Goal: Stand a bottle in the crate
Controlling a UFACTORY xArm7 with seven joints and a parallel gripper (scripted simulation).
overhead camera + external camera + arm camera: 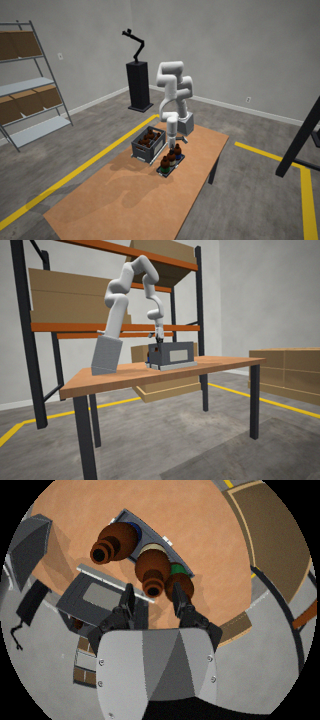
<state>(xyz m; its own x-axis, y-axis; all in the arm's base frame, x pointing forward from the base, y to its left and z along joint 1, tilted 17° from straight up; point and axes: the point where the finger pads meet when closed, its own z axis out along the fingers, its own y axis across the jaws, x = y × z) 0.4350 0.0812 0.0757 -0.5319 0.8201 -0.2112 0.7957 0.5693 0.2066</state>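
Observation:
Three brown bottles stand upright on the dark tray (161,173) (150,535): one with a blue label (177,150) (117,541), a cream-label bottle (171,155) (152,566) in the middle, and a green-label bottle (164,163). The grey crate (142,154) (190,351) (74,600) stands level beside the tray with several brown bottles inside; its cells are partly hidden. My gripper (171,149) (160,342) (153,589) is partly open and points down at the cream-label bottle's neck. It grips nothing; the exact finger height is hard to tell.
Pale rails (159,154) (178,366) run along the crate's foot on the wooden table (116,204) (219,360). Small white clips (176,166) sit at the tray's edge. The blue-label and green-label bottles flank the middle one closely. The crate wall rises close beside the gripper.

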